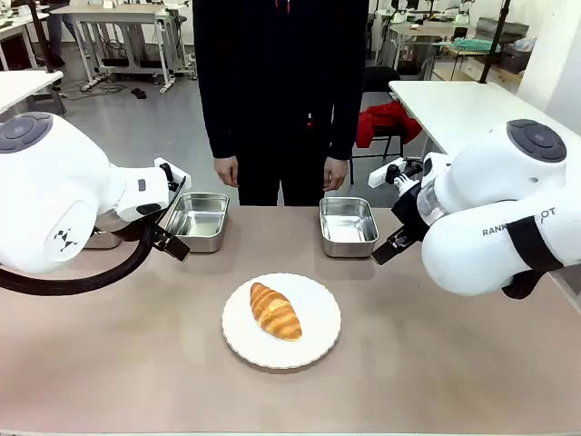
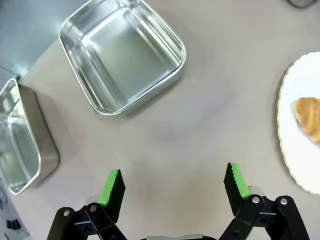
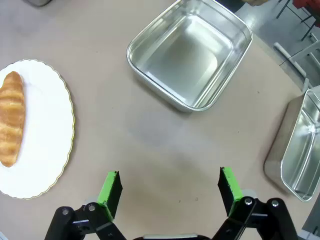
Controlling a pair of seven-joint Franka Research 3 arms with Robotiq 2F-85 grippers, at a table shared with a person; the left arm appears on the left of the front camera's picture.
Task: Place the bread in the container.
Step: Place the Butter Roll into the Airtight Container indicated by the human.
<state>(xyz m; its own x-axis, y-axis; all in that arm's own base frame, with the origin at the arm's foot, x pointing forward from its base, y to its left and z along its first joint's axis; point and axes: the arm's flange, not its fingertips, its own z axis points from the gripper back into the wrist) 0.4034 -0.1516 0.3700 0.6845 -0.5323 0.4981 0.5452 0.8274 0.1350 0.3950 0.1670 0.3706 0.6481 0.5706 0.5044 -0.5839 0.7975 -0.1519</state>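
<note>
In the left wrist view the croissant (image 2: 307,119) was cut by the right edge, with just one rounded end showing, and so was the white plate (image 2: 295,165) under it. Farthest from the plate, the outer left pan (image 2: 22,145) ran off the left edge. A grey sliver (image 2: 301,2) above the plate was too little to name. The left gripper (image 2: 173,170) lost its knuckles at the bottom edge. In the right wrist view the plate's left side was cropped, the outer right pan (image 3: 297,150) ran off the right edge, and the right gripper (image 3: 169,172) was cut off below. From the front, the left arm (image 1: 54,195) hid most of the outer left pan — and the person (image 1: 281,82) behind the plate was cropped at the chest.
</note>
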